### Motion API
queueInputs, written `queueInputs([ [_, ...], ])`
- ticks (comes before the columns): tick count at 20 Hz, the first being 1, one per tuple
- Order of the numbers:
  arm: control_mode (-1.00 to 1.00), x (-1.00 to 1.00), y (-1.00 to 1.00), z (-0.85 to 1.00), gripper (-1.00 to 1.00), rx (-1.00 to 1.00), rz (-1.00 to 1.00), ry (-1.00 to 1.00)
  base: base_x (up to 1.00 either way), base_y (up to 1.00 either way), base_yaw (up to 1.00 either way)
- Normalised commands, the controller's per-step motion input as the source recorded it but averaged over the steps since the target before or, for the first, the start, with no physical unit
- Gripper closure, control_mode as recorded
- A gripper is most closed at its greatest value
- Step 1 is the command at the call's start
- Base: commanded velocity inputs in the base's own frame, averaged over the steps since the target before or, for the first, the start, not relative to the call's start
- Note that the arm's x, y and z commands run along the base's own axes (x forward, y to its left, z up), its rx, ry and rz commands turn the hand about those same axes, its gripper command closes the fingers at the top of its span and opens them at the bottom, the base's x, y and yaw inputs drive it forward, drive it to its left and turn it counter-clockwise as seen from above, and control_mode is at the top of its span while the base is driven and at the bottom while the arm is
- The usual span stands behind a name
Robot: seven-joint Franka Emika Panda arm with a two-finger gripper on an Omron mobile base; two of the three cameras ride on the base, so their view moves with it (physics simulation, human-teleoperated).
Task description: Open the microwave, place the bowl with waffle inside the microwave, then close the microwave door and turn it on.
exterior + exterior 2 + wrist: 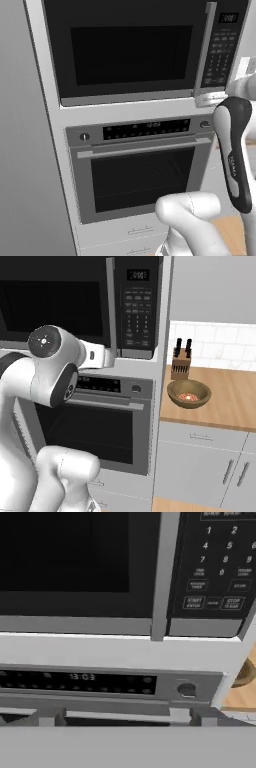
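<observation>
The black microwave [130,50] is built in above the oven, and the microwave door [55,306] is closed. Its vertical silver handle [206,47] runs beside the keypad [137,311]. My gripper [209,99] hovers just below the handle's lower end, in front of the white strip under the microwave, open and holding nothing. In the hand view the handle [162,572] stands above the widely spread fingertips [47,717]. The brown wooden bowl [188,393] with the reddish waffle in it rests on the wooden counter to the right. A sliver of the bowl [245,674] shows in the hand view.
A stainless oven [140,170] with a horizontal handle and lit control panel sits under the microwave. A knife block [181,363] stands behind the bowl on the counter [230,401]. White drawers and cabinets lie below, and a grey wall panel [25,150] is at the left.
</observation>
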Motion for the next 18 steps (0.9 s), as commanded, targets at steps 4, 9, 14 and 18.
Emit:
queueInputs([
  [4, -1.0, 0.0, 0.0, 0.88, -1.0, -0.01, 0.0, -0.49, 0.0, 0.0, 0.0],
  [9, -1.0, 0.08, -0.01, 0.68, -1.0, 0.0, -0.04, -0.37, 0.0, 0.0, 0.0],
  [14, -1.0, 0.55, -0.02, 0.12, -1.0, 0.0, -0.06, -0.13, 0.0, 0.0, 0.0],
  [18, -1.0, 0.53, -0.06, 0.11, -1.0, 0.0, -0.05, 0.0, 0.0, 0.0, 0.0],
])
